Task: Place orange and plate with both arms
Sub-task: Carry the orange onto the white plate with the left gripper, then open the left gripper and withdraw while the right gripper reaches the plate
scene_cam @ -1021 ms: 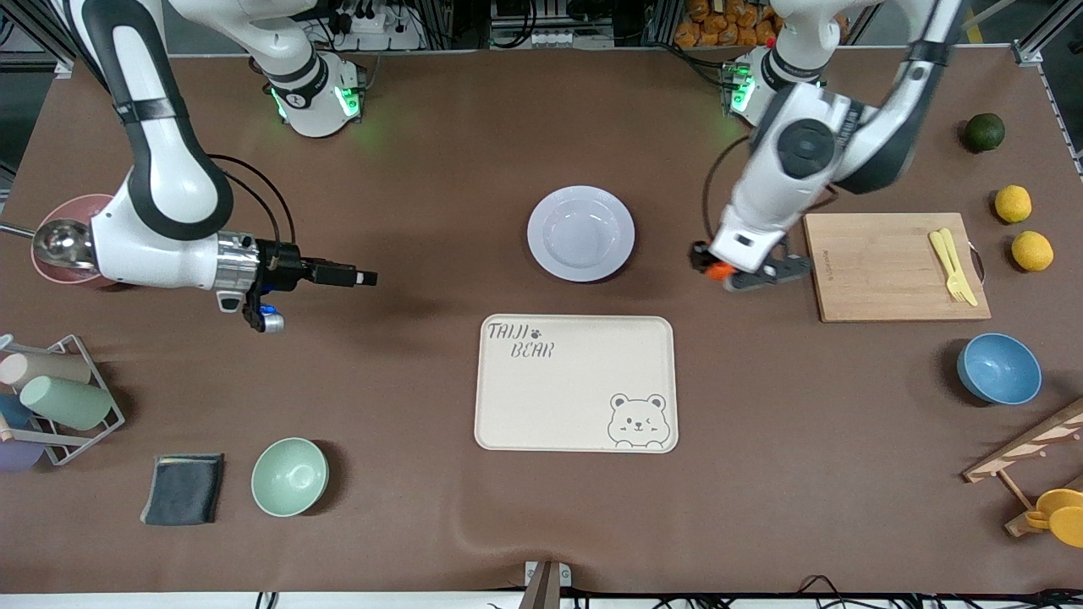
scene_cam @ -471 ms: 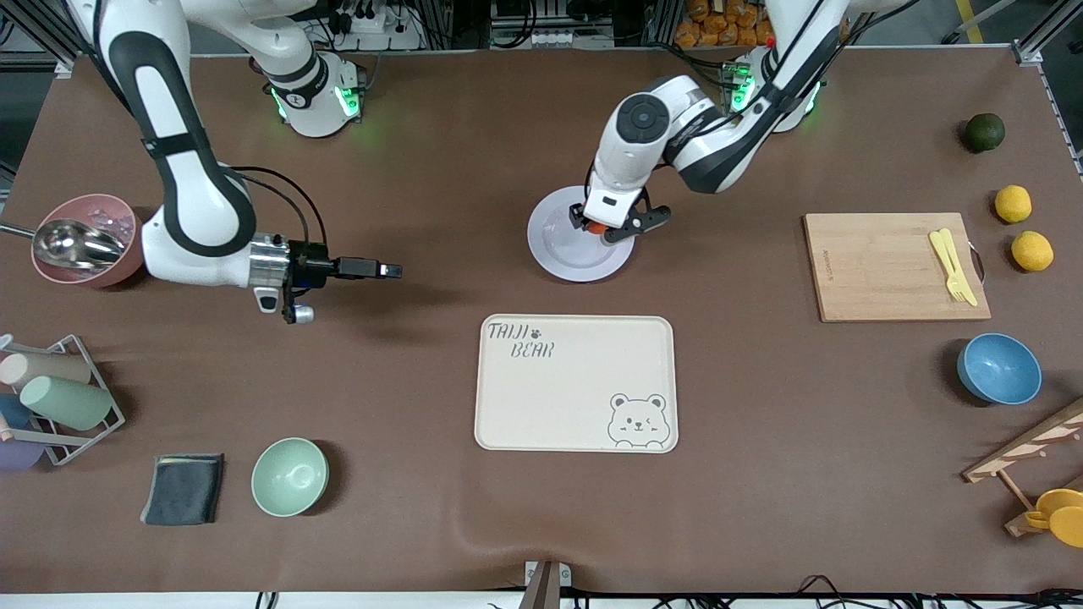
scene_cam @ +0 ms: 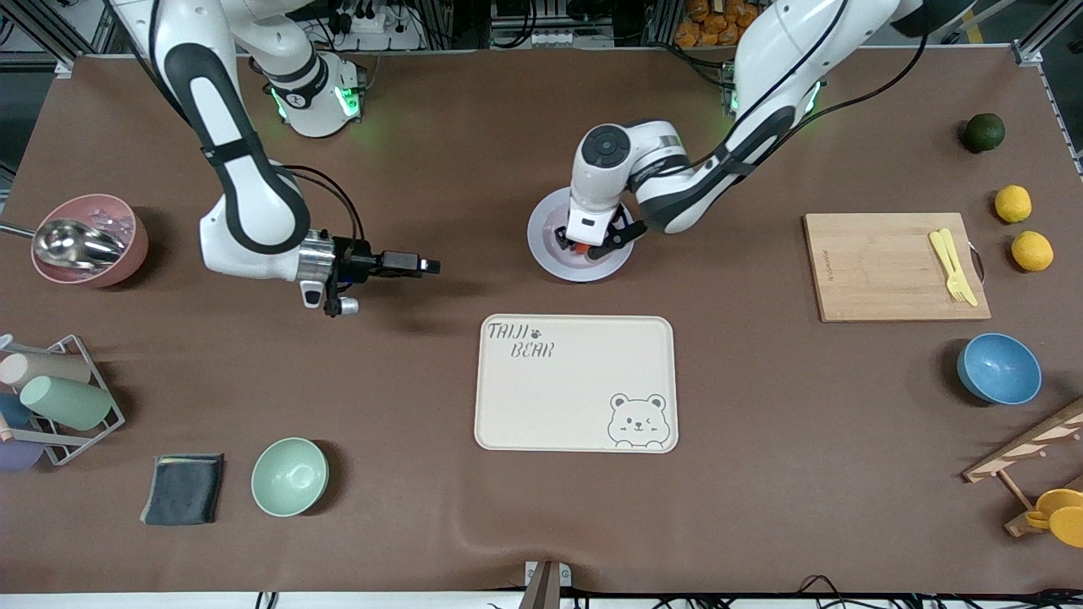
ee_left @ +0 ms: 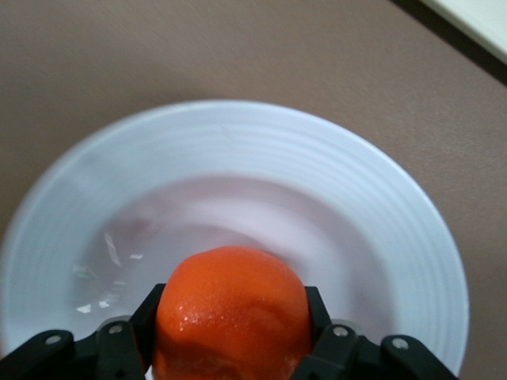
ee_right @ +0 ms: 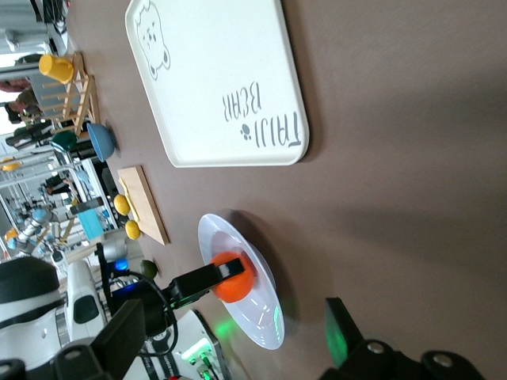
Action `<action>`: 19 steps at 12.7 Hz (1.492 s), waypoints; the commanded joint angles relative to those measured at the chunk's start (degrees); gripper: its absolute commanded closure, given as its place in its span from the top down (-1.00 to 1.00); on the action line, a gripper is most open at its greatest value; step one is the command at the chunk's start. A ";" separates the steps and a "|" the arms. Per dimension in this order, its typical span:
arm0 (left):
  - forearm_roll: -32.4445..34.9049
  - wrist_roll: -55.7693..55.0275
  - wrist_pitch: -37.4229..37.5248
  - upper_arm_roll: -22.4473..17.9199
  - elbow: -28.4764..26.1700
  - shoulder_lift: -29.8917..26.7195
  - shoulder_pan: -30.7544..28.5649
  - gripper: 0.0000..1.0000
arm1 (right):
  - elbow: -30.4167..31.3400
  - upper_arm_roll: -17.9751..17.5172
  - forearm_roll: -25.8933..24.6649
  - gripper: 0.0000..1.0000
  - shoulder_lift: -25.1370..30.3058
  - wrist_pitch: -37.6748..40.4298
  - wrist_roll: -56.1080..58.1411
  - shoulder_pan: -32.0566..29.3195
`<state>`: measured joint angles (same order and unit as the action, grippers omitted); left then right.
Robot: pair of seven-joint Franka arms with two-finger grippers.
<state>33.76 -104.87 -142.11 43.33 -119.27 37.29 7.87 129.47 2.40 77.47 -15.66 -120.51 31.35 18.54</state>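
A cream bear-print tray [scene_cam: 575, 385] lies mid-table, nearer the front camera than the other central items. Toward the left arm's end sit a wooden cutting board [scene_cam: 888, 266] bearing a yellow fork [scene_cam: 952, 265], two lemons [scene_cam: 1013, 204] [scene_cam: 1032, 251], a dark green fruit [scene_cam: 984, 132] and a blue bowl [scene_cam: 998, 369]. Toward the right arm's end are a pink bowl [scene_cam: 93, 241] holding a metal scoop [scene_cam: 72, 241], a wire rack of cups [scene_cam: 55, 402], a dark folded cloth [scene_cam: 184, 488] and a pale green bowl [scene_cam: 289, 476].

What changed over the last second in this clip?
The left pincer, shut on the orange, swung from beside the cutting board to over the plate. The open right pincer advanced toward the plate. The tray stayed put.
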 commanded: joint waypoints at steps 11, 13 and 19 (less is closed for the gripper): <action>-5.79 13.33 15.52 1.39 6.75 -13.82 -3.72 1.00 | 3.94 0.32 15.85 0.97 -2.18 -0.69 13.47 8.17; -7.03 19.67 22.37 2.37 12.89 -13.82 -6.37 1.00 | 4.29 0.24 19.45 0.83 -3.75 -0.69 18.29 9.40; -9.76 43.30 29.25 2.28 22.32 -13.73 -16.20 1.00 | 4.38 0.32 31.50 0.72 -7.27 -2.79 24.62 16.61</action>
<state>25.22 -68.21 -115.00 44.77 -99.30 22.91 -5.08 134.01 2.30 104.86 -21.99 -122.42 52.99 32.99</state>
